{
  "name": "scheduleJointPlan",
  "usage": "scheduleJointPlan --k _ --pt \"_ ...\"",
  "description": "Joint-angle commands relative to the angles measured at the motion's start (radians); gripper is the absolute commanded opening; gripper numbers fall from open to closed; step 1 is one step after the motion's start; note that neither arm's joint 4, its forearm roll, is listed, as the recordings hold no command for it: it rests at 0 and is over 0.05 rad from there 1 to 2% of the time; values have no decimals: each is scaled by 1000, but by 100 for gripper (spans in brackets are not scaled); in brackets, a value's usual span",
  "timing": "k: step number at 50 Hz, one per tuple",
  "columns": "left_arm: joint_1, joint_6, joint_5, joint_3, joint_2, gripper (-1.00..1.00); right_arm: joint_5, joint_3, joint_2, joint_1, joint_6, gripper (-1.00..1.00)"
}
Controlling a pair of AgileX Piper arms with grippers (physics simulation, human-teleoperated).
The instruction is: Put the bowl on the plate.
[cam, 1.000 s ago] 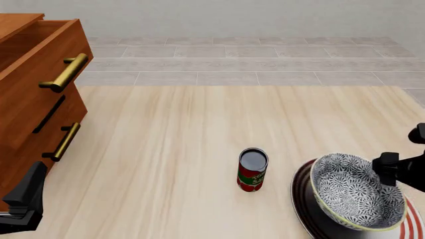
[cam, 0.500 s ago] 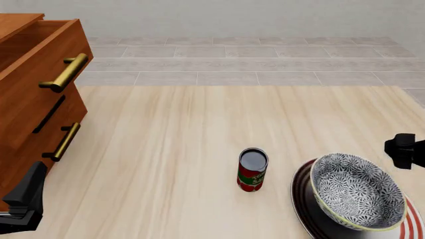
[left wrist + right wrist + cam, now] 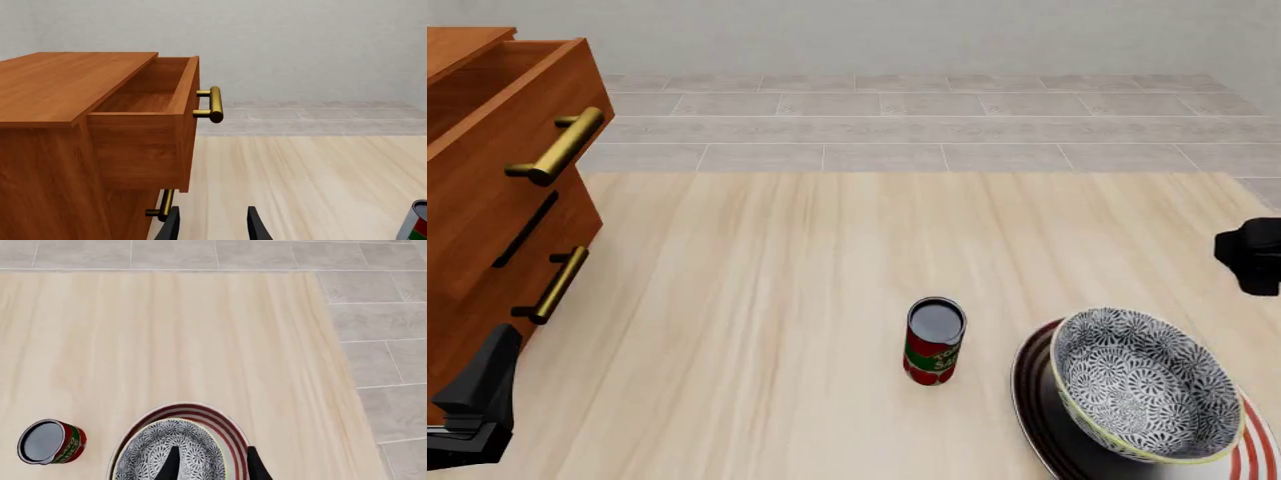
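Note:
The grey-and-white floral bowl (image 3: 1148,385) stands upright on the white plate (image 3: 1257,450) with red rings, at the table's near right. In the right wrist view the bowl (image 3: 170,450) lies inside the plate's ringed rim (image 3: 217,420). My right gripper (image 3: 212,466) hangs above them, open and holding nothing. From the front only its dark body (image 3: 1254,255) shows, at the right edge and apart from the bowl. My left gripper (image 3: 212,230) is open and empty, low at the near left (image 3: 487,385) beside the cabinet.
A red-and-green can (image 3: 934,342) stands just left of the plate. A wooden cabinet (image 3: 494,200) with brass handles fills the left side, its top drawer (image 3: 150,100) pulled out. The table's right edge (image 3: 340,370) meets a tiled floor.
My right gripper has pulled away from the bowl's rim, rising and moving back toward the right edge. The bowl stays on the plate. The left arm has not moved.

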Motion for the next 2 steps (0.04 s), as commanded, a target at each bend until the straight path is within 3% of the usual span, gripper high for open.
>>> scheduleJointPlan --k 1,2 --pt "0 0 0 0 0 100 27 -71 -3 44 -11 100" --pt "0 0 0 0 0 100 32 -73 -7 46 -10 100"
